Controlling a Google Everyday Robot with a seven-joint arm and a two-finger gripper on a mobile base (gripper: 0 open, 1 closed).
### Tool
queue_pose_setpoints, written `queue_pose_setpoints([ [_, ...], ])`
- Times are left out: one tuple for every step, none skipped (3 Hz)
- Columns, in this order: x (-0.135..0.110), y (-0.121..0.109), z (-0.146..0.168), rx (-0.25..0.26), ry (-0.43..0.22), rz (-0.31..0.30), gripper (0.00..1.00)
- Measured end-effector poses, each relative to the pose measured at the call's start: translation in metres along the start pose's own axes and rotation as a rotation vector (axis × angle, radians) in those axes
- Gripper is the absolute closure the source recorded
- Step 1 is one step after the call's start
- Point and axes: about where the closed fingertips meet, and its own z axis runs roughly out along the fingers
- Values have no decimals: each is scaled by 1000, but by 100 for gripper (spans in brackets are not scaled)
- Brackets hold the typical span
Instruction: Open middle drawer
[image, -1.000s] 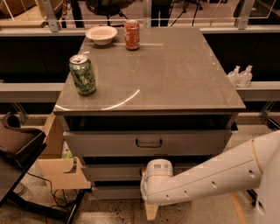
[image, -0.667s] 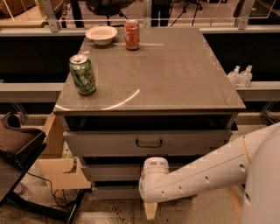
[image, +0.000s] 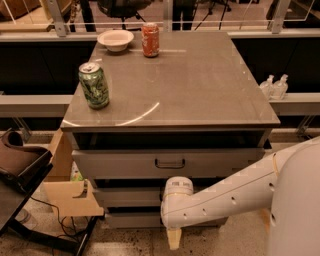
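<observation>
1. Little has shifted in the last second: the arm's white wrist (image: 178, 189) has crept slightly toward 12 o'clock, and its thick link now fills more of the 4 o'clock corner.
2. The middle drawer (image: 125, 196) sits shut, second of three in the cabinet, below the top drawer (image: 115, 164) and above the lowest drawer (image: 132, 220).
3. The wrist covers the middle drawer's centre, so its handle is hidden.
4. The hand (image: 173, 239) hangs at 6 o'clock from the wrist, low before the lowest drawer; whether it is spread or pressed together I cannot tell.
5. Risk: with three similar fronts stacked close, the hand could catch the top drawer's handle (image: 170, 163) at 12 o'clock, or the lowest front instead.
6. Risk: a crooked pull may bind the drawer and jolt the cabinet, tipping the green can (image: 93, 85) on the worktop (image: 200, 85).
7. The arm's base is cut off at 3 o'clock.
</observation>
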Motion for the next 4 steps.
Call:
queue_pose_setpoints([
  [8, -3, 7, -7, -10, 19, 0],
  [11, -5, 16, -19, -29, 26, 0],
  [10, -5, 25, -38, -43, 23, 0],
  [9, -6, 34, -59, -53, 16, 0],
])
